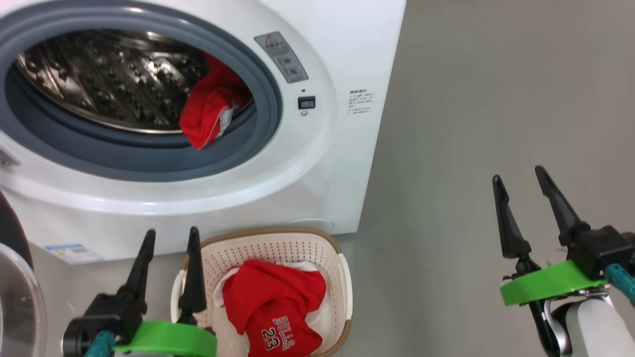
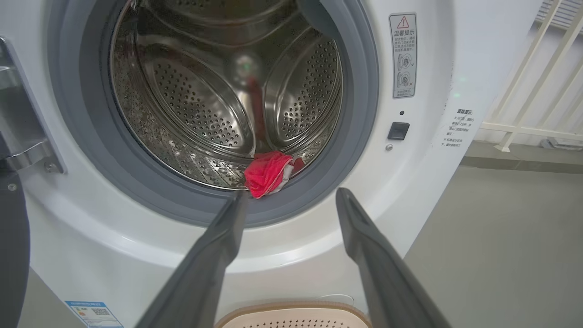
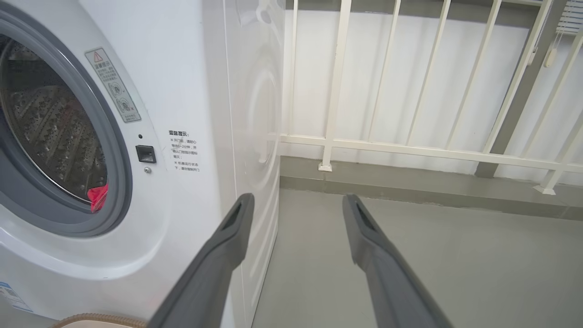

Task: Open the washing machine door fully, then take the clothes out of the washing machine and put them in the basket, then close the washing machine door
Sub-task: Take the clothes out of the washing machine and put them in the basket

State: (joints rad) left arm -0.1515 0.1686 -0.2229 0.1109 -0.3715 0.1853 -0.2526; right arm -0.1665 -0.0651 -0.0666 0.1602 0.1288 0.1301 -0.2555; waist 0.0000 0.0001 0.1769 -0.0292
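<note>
While the washing machine (image 1: pixel 322 163) fills the upper left, its door (image 1: pixel 17 302) at the lower-left edge, open floor (image 1: pixel 471 114) spreads right. The basket (image 1: pixel 278 245), bottom centre, holds red clothes (image 1: pixel 273 302); another garment (image 1: pixel 208 109) overhangs the gasket (image 1: pixel 149 158). Left gripper (image 1: pixel 171 231) and right gripper (image 1: pixel 518 173) gape wide, empty.

A smooth grey floor (image 1: pixel 496 99) runs flat and evenly lit. Along its far edge a low grey kerb (image 3: pixel 410 187) carries a cream railing (image 3: pixel 410 150) of slim upright bars, with a white wall (image 3: pixel 437 82) just behind and a grey post (image 3: pixel 514 105) slanting up at the right.
</note>
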